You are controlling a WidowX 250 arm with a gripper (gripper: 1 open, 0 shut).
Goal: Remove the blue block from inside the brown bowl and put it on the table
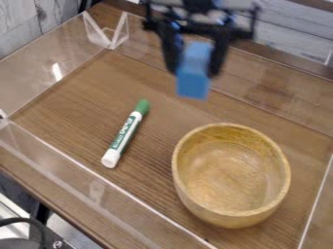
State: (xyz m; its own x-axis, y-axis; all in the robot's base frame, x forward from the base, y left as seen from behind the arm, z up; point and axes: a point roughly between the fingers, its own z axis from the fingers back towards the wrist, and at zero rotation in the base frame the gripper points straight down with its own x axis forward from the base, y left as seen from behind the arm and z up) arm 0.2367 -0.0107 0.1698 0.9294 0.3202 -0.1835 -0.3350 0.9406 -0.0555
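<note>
A: Where's your blue block (193, 72) rn?

B: Up in the air, pinched in your gripper (194, 60). The fingers (170, 53) are clamped on its upper part, 1 per side, and the lower end hangs free below them. The frame's blurred up there, so I can't give you finer detail on the contact.

A: And relative to the brown bowl (233, 173)?

B: Outside it. The block sits above and to the left of the bowl in the camera view, over bare wood of the table (78, 112), toward the back of the enclosure. The bowl's down at the lower right, upright, w/ nothing inside it.

A: Anything else near it?

B: 1 green-and-white marker (125, 133) lying flat on the table, left of the bowl and apart from it, green cap end pointing toward the back. It's below-left of the block in the picture. Clear acrylic walls (53, 58) run along the table's edges.

A: So the block isn't down yet?

B: Right, it's not touching the tabletop.
</note>
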